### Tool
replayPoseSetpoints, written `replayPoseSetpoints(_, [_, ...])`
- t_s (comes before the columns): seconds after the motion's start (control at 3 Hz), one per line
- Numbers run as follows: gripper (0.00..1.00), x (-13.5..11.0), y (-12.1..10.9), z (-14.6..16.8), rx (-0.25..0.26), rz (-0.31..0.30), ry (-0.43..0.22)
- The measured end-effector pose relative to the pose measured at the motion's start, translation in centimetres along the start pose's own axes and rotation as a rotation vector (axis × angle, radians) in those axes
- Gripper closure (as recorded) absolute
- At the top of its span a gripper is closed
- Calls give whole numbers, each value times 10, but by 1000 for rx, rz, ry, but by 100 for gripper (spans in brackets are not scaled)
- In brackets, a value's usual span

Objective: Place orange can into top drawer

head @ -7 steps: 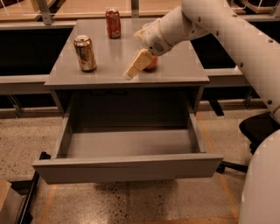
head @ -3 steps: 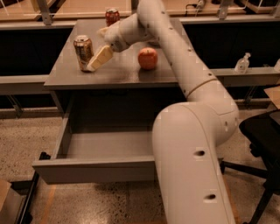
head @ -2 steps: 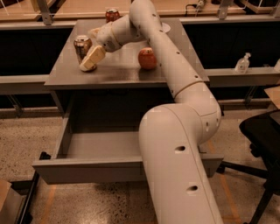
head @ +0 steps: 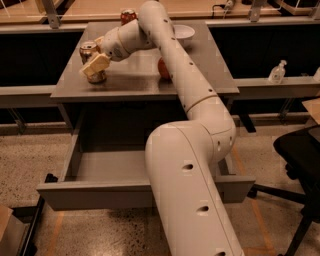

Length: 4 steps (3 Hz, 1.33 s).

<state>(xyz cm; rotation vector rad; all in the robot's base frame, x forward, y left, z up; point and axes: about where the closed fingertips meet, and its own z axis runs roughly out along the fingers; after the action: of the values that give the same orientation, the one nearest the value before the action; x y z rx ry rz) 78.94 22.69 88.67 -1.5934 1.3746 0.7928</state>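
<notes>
The orange can (head: 89, 50) stands upright near the left edge of the grey table (head: 140, 84), showing its silver top and bronze body. My gripper (head: 95, 66) is right at the can and covers the front of its body. The base of the can shows just below the gripper. My white arm reaches over the table from the lower right. The top drawer (head: 95, 194) is pulled out below the table, and the part of its inside that shows holds nothing. My arm hides the right part of the drawer.
A red soda can (head: 128, 15) stands at the back of the table. A white bowl (head: 183, 33) sits at the back right. A red apple (head: 162, 69) is partly hidden behind my arm. A small bottle (head: 276, 73) and a black chair (head: 300, 145) are to the right.
My gripper has moved left across the table, from beside the apple to the orange can, and now sits against the can's front. The can has shifted slightly left, and the drawer has not moved.
</notes>
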Motion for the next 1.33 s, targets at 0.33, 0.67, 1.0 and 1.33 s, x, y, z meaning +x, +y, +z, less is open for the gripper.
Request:
replayPoseSetpoints(0.33, [62,1,-1,-7,9,11,0])
replayPoseSetpoints(0.67, [93,2,2,-41,51,27,21])
replayPoseSetpoints(1.0, [100,4,19,-77,79,37,61])
replayPoseSetpoints(1.33, [100,-2,50,-118,104,33,59])
